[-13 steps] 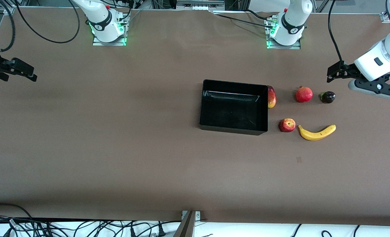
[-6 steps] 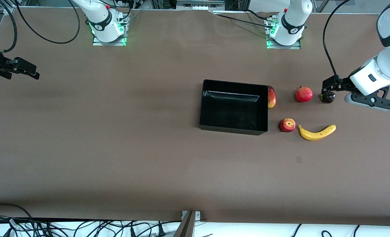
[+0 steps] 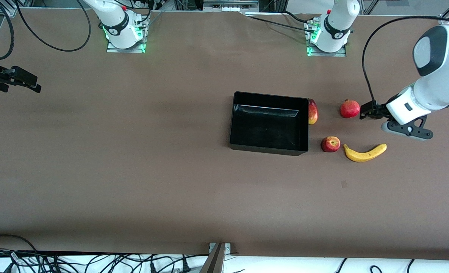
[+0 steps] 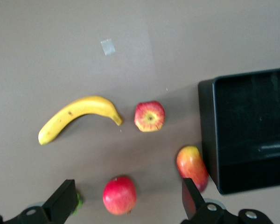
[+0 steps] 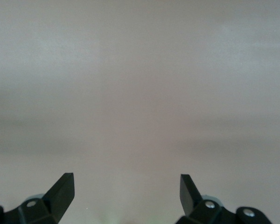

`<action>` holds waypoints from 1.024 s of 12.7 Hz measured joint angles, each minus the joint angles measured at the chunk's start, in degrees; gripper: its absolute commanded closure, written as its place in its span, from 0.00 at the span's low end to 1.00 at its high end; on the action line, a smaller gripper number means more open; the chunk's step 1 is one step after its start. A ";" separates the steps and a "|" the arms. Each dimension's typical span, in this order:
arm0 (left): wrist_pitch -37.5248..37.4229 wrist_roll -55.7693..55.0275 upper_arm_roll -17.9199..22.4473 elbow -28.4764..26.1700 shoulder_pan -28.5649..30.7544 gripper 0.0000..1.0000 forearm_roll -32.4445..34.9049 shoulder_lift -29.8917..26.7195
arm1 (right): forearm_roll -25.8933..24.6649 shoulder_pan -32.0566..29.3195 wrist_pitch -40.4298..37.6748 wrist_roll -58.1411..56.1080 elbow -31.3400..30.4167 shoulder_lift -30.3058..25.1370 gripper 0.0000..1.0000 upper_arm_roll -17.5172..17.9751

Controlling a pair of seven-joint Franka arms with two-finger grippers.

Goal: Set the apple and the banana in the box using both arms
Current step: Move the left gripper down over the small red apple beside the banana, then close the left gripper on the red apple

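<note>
The apple lies on the table beside the box, and the banana lies just beside the apple, toward the left arm's end. The black box is empty. My left gripper is open in the air next to the pomegranate. The left wrist view shows the apple, the banana and the box, with the left gripper wide open and empty over the pomegranate. My right gripper waits open and empty at the right arm's end; in its wrist view only bare table shows.
A red-yellow mango lies against the box's outer wall and also shows in the left wrist view. A small dark fruit with a green cap is mostly hidden under the left gripper. Cables hang along the table's near edge.
The left arm has come down and toward the pomegranate, now covering the small dark fruit. The right gripper has shifted only slightly. The fruits and the box have not moved.
</note>
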 measured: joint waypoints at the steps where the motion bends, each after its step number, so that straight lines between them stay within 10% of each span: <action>1: 3.68 0.01 -0.01 -1.78 -0.02 0.00 0.00 0.68 | 0.00 0.00 0.00 0.00 0.07 0.01 0.00 0.00; 13: 26.69 0.04 -0.10 -11.00 -4.34 0.00 3.01 13.83 | 0.00 0.06 -0.01 0.00 0.26 0.04 0.00 0.00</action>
